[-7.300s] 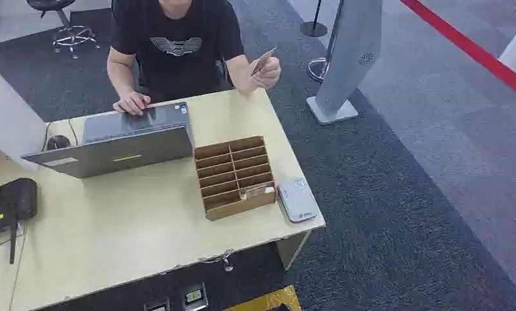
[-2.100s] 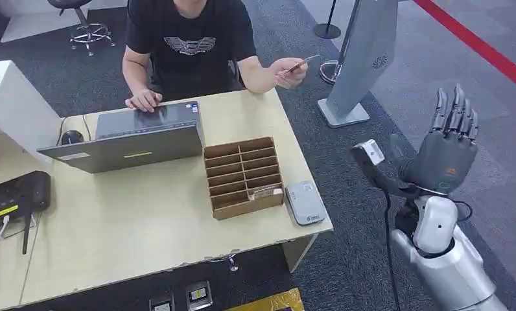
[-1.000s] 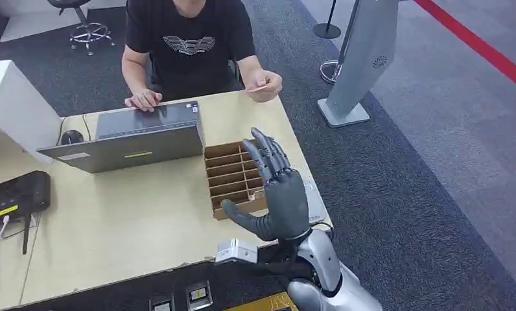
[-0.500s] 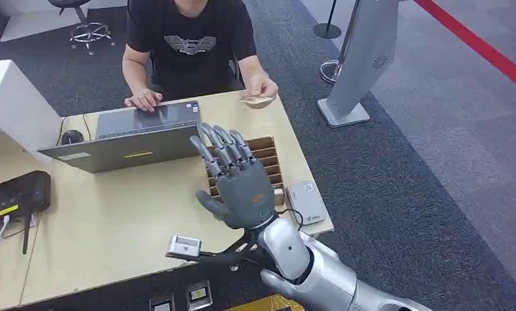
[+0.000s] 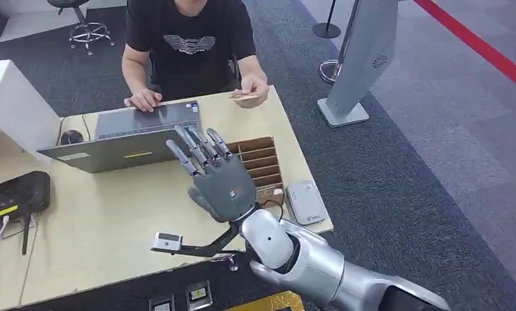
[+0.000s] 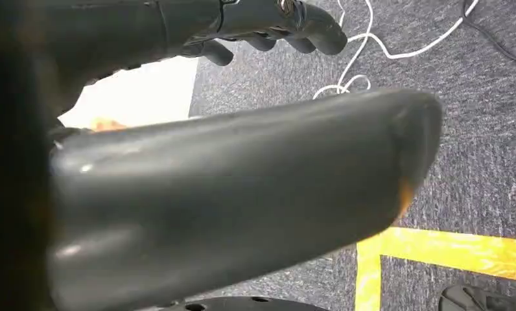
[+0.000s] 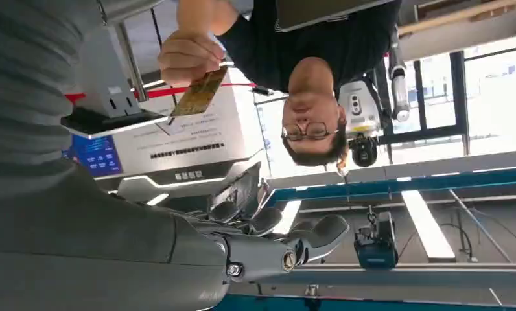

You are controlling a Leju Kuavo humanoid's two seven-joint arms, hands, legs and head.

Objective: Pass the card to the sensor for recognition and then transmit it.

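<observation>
Counter (image 5: 113, 227) carried a laptop (image 5: 129, 139), a slotted box (image 5: 258, 162) and a grey sensor (image 5: 305, 202) just beside the box. Person (image 5: 187, 45) sat at the far side. Right hand (image 5: 213, 175) was raised over the counter in front of the box, fingers spread, holding nothing. Left hand (image 6: 262, 26) hung over carpet, fingers held out open, holding nothing. Card (image 5: 246, 98) was pinched in the person's hand (image 5: 254, 87) at the counter's far edge.
</observation>
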